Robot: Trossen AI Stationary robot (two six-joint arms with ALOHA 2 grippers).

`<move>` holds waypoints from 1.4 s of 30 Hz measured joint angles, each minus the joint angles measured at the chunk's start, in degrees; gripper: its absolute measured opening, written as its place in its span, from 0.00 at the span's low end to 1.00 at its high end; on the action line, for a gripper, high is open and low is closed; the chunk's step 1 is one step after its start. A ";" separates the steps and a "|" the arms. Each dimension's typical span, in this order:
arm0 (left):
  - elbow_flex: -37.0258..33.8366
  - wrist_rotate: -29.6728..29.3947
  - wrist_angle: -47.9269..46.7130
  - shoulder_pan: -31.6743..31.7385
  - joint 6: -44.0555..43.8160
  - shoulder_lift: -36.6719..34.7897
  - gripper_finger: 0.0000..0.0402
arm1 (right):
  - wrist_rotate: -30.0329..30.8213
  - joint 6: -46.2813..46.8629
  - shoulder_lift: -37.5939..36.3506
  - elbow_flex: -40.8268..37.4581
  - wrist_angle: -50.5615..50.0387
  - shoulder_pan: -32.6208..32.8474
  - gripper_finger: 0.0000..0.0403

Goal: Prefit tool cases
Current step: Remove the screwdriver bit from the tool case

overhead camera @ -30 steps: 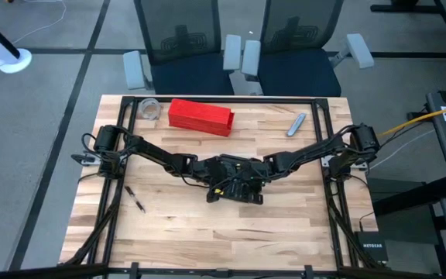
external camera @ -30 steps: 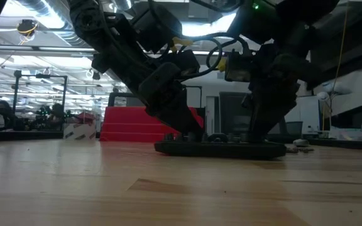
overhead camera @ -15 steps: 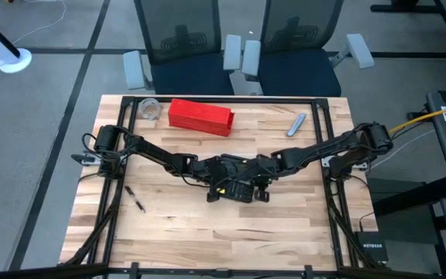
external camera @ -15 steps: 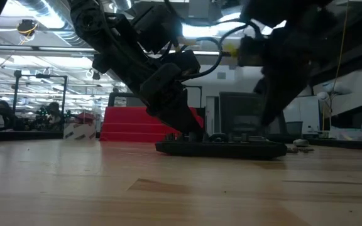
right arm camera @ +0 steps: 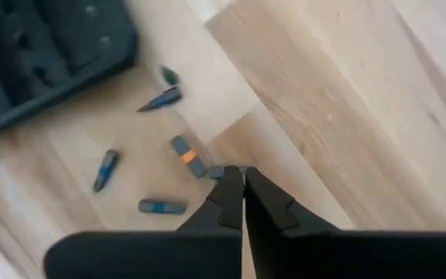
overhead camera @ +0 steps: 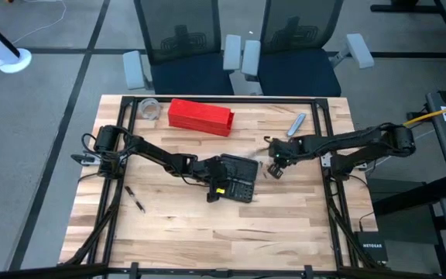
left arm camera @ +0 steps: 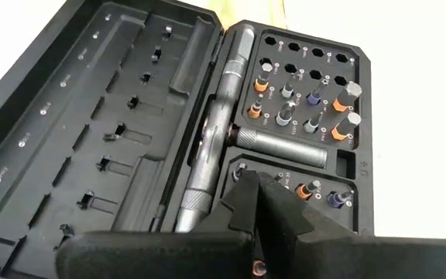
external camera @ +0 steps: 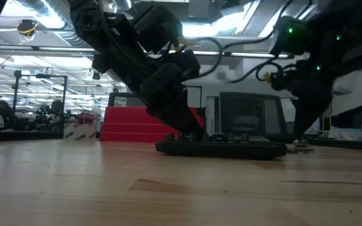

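The black tool case (overhead camera: 238, 178) lies open and flat at the table's middle, one half holding a driver and coloured bits (left arm camera: 308, 101), the other half bare (left arm camera: 91, 139). My left gripper (left arm camera: 263, 195) is shut and stands on the case's left end, as the low view (external camera: 187, 125) shows. My right gripper (overhead camera: 273, 170) hangs shut just right of the case, above several loose bits (right arm camera: 161, 98) on the wood. A small grey piece (right arm camera: 218, 172) shows right at its fingertips; whether they touch it, I cannot tell. My left gripper rests its shut fingertips on the near section of the socket half (left arm camera: 242, 172), beside the driver's shaft. It comes slanting down from the table's left. The case lies flat on the table under it.
A red box (overhead camera: 200, 116) and a clear round thing (overhead camera: 149, 108) sit at the far left, a grey tool (overhead camera: 296, 124) at the far right. A small dark piece (overhead camera: 136, 200) lies near the left. Two chairs stand beyond the far edge.
My right gripper has left the case and gone toward the table's right edge, rising a little and rolling at the wrist. It now hangs over the loose bits. The case has stayed flat where it was.
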 joint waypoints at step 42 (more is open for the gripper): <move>0.37 -0.45 8.26 -0.02 6.90 -4.67 0.00 | -12.61 -9.77 5.58 11.74 15.87 11.87 0.49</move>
